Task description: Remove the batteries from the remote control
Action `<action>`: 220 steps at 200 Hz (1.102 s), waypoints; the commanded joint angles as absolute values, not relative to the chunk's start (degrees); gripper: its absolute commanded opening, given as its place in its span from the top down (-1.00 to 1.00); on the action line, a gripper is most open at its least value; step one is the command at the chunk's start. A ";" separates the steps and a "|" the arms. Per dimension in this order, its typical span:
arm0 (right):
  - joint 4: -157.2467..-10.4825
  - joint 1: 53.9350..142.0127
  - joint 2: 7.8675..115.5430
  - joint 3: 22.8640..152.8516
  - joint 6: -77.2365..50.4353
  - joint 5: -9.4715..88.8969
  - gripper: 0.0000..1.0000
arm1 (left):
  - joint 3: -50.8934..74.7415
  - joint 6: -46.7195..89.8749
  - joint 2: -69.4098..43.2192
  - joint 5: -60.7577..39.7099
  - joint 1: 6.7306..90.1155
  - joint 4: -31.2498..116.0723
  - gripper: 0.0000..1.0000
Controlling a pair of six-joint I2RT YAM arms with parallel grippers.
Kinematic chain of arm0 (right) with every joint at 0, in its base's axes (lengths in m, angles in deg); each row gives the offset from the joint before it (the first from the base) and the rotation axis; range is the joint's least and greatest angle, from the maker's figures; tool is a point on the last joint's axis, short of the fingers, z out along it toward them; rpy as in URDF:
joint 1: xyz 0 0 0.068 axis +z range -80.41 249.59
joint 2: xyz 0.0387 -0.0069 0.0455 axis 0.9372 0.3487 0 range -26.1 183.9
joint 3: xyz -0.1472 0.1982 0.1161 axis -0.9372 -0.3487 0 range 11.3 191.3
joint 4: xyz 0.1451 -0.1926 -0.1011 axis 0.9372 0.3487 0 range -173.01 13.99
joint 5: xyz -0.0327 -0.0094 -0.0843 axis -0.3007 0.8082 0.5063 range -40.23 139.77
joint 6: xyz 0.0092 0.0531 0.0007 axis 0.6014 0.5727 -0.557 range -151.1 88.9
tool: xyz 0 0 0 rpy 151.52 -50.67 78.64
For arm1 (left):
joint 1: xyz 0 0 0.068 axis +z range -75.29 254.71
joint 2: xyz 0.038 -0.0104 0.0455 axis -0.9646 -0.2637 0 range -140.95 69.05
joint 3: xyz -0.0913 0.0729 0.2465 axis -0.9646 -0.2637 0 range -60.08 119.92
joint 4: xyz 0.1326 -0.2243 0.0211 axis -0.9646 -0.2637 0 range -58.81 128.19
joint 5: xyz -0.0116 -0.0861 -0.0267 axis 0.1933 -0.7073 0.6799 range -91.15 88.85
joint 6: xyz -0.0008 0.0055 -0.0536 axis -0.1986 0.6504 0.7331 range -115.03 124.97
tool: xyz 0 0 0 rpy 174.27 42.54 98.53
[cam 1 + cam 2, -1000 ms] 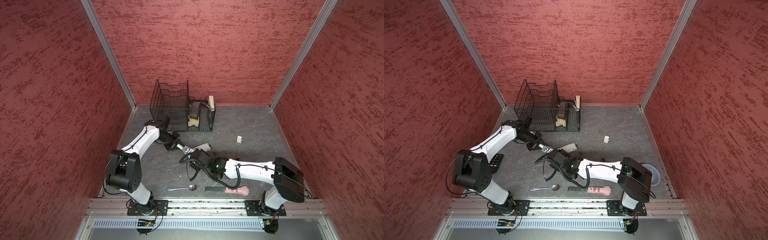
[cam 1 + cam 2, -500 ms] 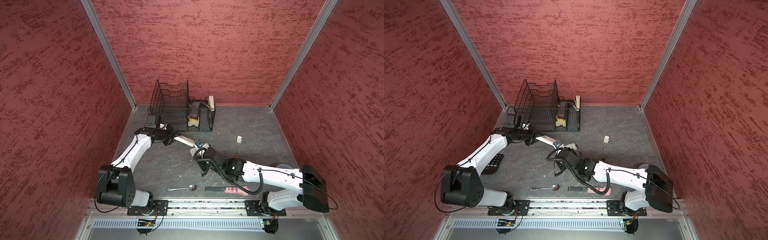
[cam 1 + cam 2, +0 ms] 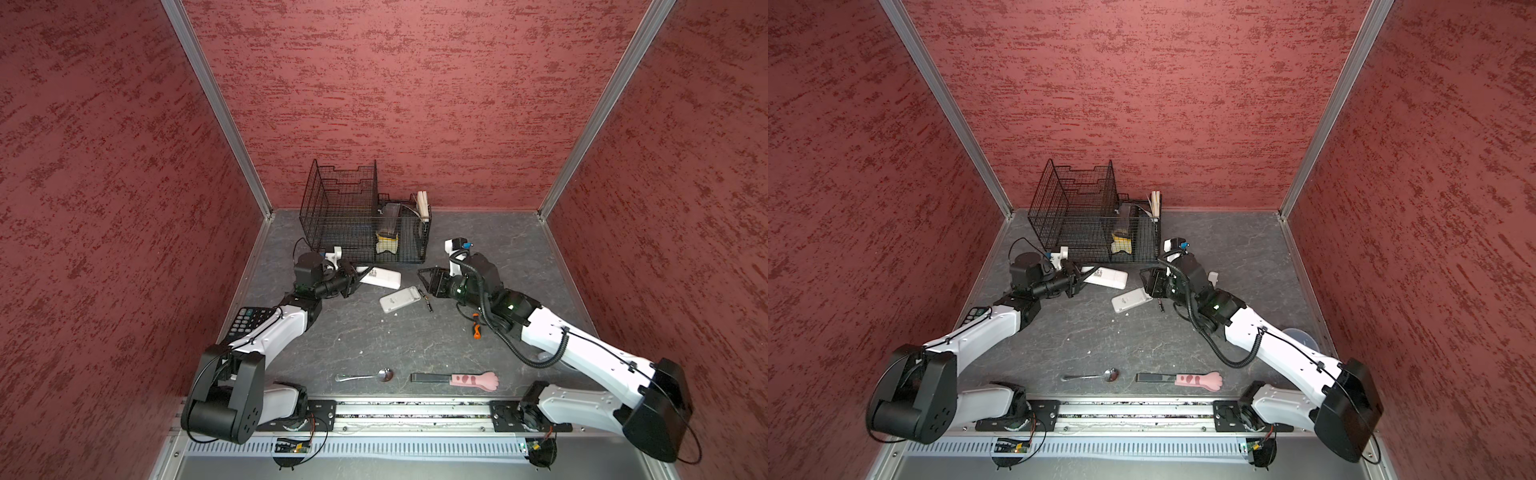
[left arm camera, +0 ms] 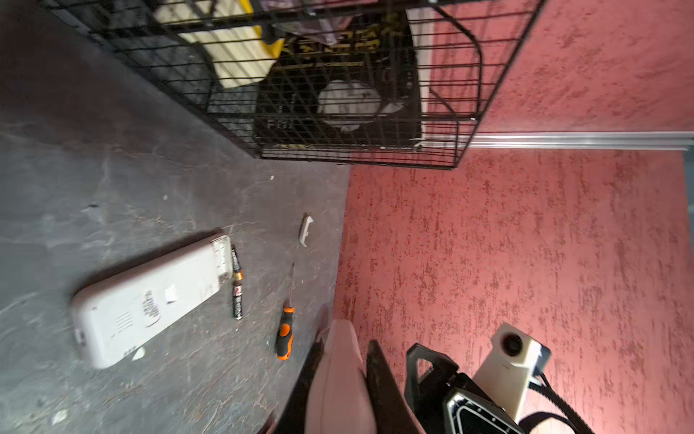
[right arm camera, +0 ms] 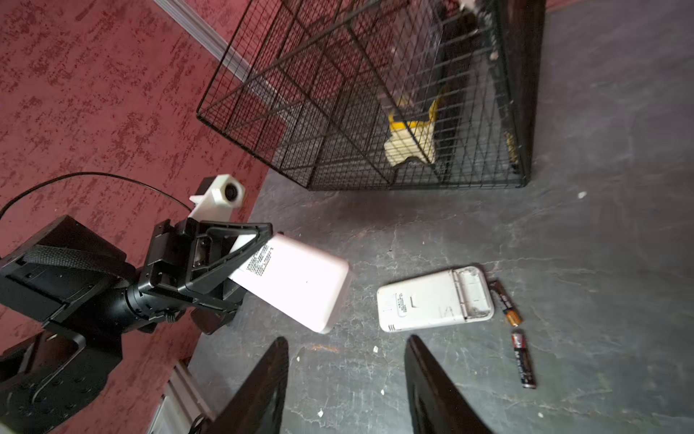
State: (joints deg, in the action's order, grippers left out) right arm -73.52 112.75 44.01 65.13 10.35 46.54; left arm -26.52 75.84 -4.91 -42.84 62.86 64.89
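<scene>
Near the middle of the grey tabletop (image 3: 374, 345), in front of the black wire basket (image 3: 345, 216), a flat white remote (image 3: 399, 299) lies back-up with its battery bay uncovered. Two of the batteries lie loose on the tabletop at that uncovered end, roughly end to end. The near battery (image 5: 507, 302) sits right against the remote's corner. The far battery (image 5: 522, 357) lies just past it, a small gap between the two.

The right gripper (image 3: 427, 284) hangs high beside them, its jaws standing apart. In the right wrist view, bare tabletop shows between its two dark fingers (image 5: 432, 383). Both batteries lie outside that gap, off beyond one finger. In both top views they lie at the flat white remote's open end, below the gripper's tips. The tips ride well above them.

Across from it, the left gripper (image 3: 359, 276) is clamped on one end of a second remote, the held remote (image 5: 296, 285). It is carried clear of the tabletop, label side showing, its free end slanting toward the flat one but not touching it. Whether batteries sit inside the held remote cannot be seen.

An orange-and-black screwdriver (image 4: 284, 334) lies near the batteries, beside the right arm. A small white cover piece (image 4: 306, 230) lies further off on the open tabletop. A black calculator (image 3: 249, 320) is partly under the left arm.
</scene>
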 commanded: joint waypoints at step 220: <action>-82.24 111.05 56.87 71.34 19.28 35.18 0.15 | -31.61 80.35 -8.02 -40.88 58.76 91.31 1.00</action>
